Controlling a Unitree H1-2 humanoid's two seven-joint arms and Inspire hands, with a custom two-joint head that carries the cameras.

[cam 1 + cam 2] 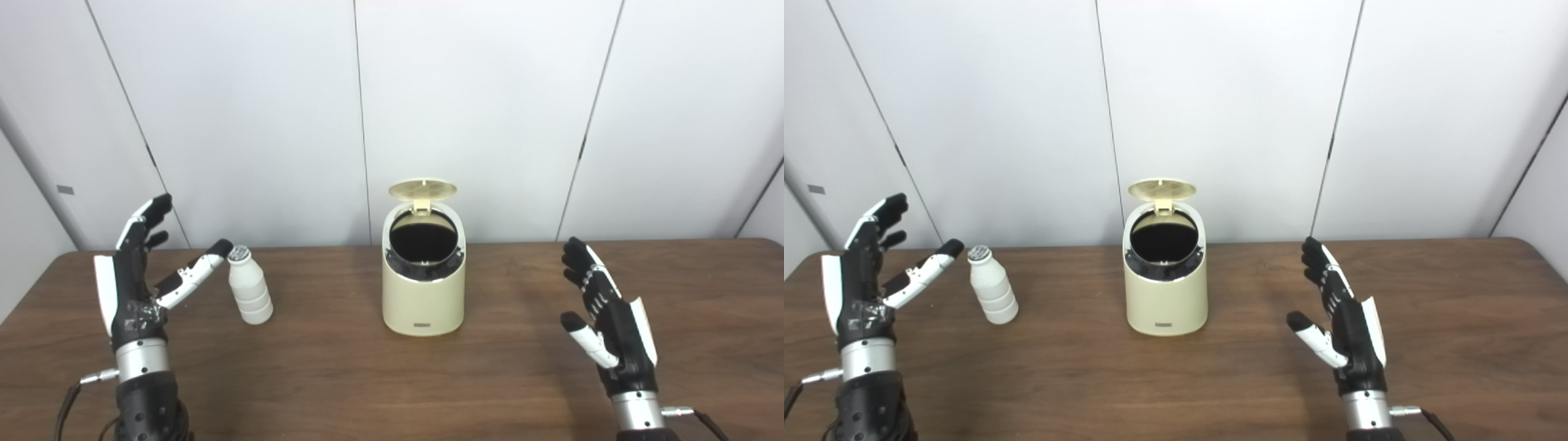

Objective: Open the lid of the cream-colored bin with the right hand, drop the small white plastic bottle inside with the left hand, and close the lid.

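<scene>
White wall panels (478, 110) split by thin dark seams fill the upper frame; a dark wood-grain table (343, 380) spans the lower part under even light.

Dark wooden table (343, 392) bearing cream bin (422, 300) and, well left, white bottle (249, 288).

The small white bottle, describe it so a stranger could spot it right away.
On the brown wooden table, look left of the cream-colored bin with its lid up. The small white bottle stands upright beside the open left hand, ribbed and far smaller than the bin.
</scene>
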